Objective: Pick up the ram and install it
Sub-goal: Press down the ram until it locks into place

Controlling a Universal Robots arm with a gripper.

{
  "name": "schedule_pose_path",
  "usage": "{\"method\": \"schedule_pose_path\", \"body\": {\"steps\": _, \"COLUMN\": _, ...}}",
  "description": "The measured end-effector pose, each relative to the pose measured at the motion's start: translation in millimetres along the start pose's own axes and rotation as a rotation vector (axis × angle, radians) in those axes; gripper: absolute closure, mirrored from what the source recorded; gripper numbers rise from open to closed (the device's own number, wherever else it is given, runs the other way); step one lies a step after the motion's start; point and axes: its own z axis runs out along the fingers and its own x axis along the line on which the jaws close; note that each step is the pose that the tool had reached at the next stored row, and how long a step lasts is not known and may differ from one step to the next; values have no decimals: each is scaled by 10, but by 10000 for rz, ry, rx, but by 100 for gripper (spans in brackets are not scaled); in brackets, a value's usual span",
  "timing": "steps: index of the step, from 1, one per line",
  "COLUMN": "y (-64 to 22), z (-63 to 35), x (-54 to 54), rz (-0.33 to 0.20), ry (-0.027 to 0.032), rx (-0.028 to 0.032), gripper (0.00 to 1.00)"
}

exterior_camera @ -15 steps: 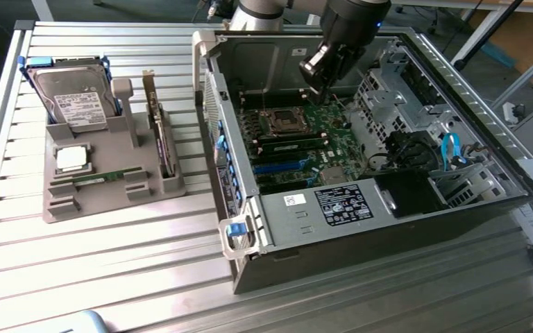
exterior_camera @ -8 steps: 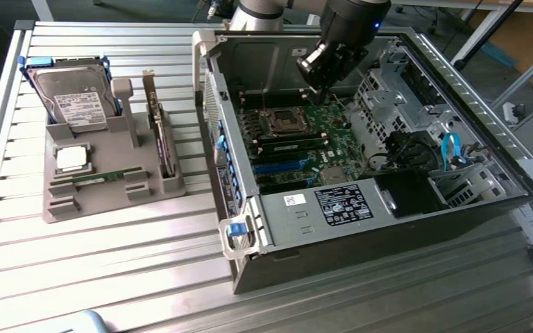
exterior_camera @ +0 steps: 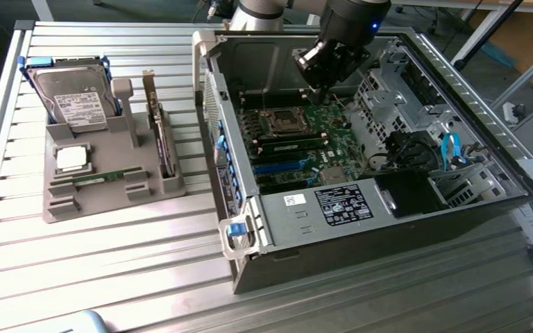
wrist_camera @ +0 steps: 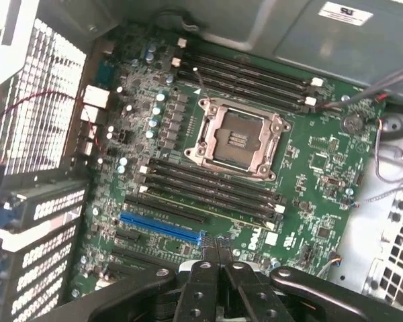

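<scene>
- At the exterior view's left, a grey holder tray [exterior_camera: 109,191] is sitting on the slatted metal table [exterior_camera: 81,277], carrying a hard drive [exterior_camera: 77,97] at its far end and a square silver processor [exterior_camera: 72,158] nearer the middle.
- One ram [exterior_camera: 100,178], a thin green stick, is lying flat in a slot of that tray, just nearer the camera than the processor; a dark expansion card [exterior_camera: 160,135] is standing upright along the tray's right edge.
- Further right, the open computer case [exterior_camera: 359,229] is lying on its side, exposing the green motherboard [wrist_camera: 309,168] with its empty processor socket [wrist_camera: 238,137].
- A second green stick [exterior_camera: 296,143] is sitting in a memory slot beside the socket.
- The gripper [wrist_camera: 217,258] is hanging over the motherboard inside the case, its jaws pressed together and holding nothing, well apart from the tray.
</scene>
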Motion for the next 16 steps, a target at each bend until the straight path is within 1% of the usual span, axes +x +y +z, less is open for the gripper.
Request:
{"method": "schedule_pose_path", "body": {"steps": 2, "y": 0, "z": 0, "x": 0, "rz": 227, "ry": 3, "rx": -3, "gripper": 89}}
{"method": "schedule_pose_path", "body": {"steps": 10, "y": 0, "z": 0, "x": 0, "rz": 339, "ry": 6, "rx": -5, "gripper": 89}}
{"method": "schedule_pose_path", "body": {"steps": 16, "y": 0, "z": 0, "x": 0, "rz": 814, "ry": 13, "rx": -13, "gripper": 89}}
